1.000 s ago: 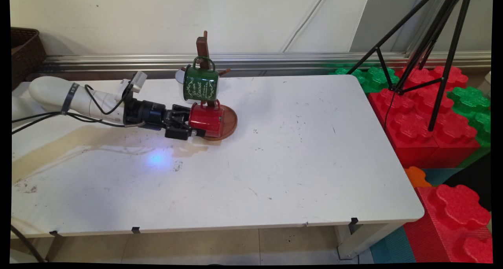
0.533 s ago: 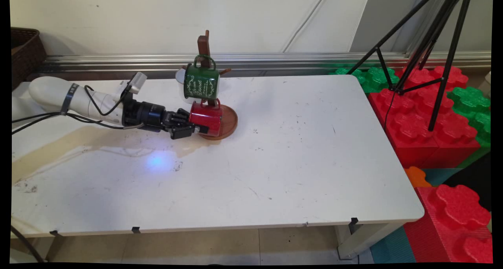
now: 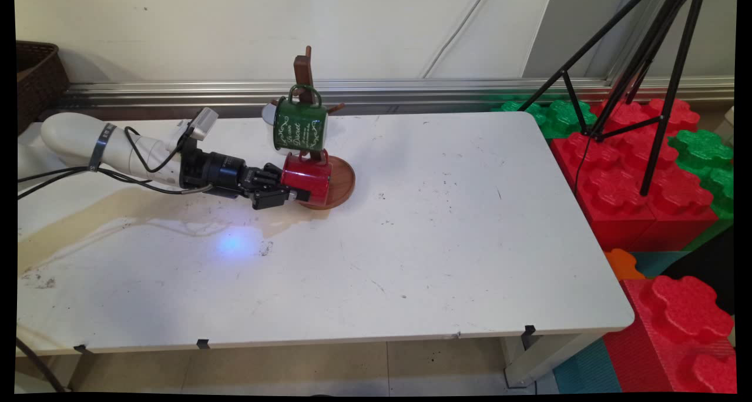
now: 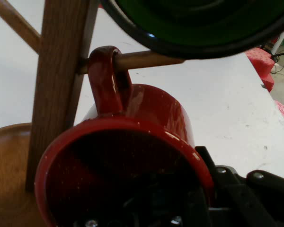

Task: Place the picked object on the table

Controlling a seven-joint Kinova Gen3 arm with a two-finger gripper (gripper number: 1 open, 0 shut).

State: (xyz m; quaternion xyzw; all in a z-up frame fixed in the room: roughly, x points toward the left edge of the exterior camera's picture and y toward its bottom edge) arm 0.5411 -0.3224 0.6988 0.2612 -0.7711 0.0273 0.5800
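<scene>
White table (image 3: 446, 225) bore a wooden mug stand (image 3: 304, 73), round base (image 3: 342, 181) near the table's middle. Green mug (image 3: 300, 125) hung high. Red mug (image 3: 306, 176) hung lower, handle (image 4: 109, 80) over a peg (image 4: 146, 60). Gripper (image 3: 292, 195) apparently clamped its rim, one finger inside.

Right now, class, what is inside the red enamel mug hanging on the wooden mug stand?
One black gripper finger reaches inside the red enamel mug, the other outside its wall. The mug's bottom is hidden in shadow.
</scene>
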